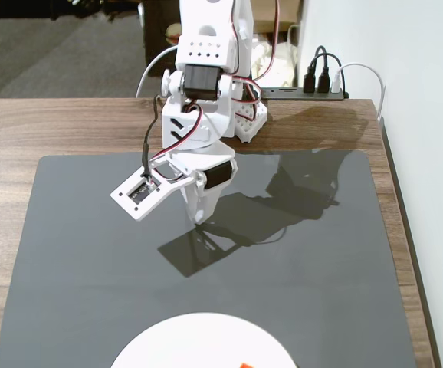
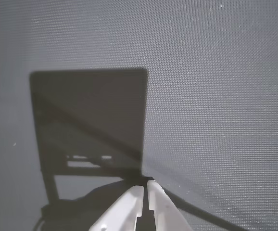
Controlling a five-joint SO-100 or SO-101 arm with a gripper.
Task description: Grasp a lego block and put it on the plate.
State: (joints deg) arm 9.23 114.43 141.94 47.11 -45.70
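The white plate (image 1: 198,345) lies at the bottom edge of the fixed view, cut off by the frame. A small bit of the orange lego block (image 1: 246,365) shows on it at the very bottom edge. My white gripper (image 1: 199,217) points down at the dark mat, well behind the plate, with its tip close to the surface. In the wrist view the gripper (image 2: 145,186) has its two white jaws together and nothing between them; only grey mat and the arm's shadow lie ahead. The plate and block are out of the wrist view.
A dark grey mat (image 1: 344,253) covers the wooden table (image 1: 22,130). The arm's base (image 1: 244,115) stands at the back. A black power strip (image 1: 313,93) with plugs sits at the back right by the white wall.
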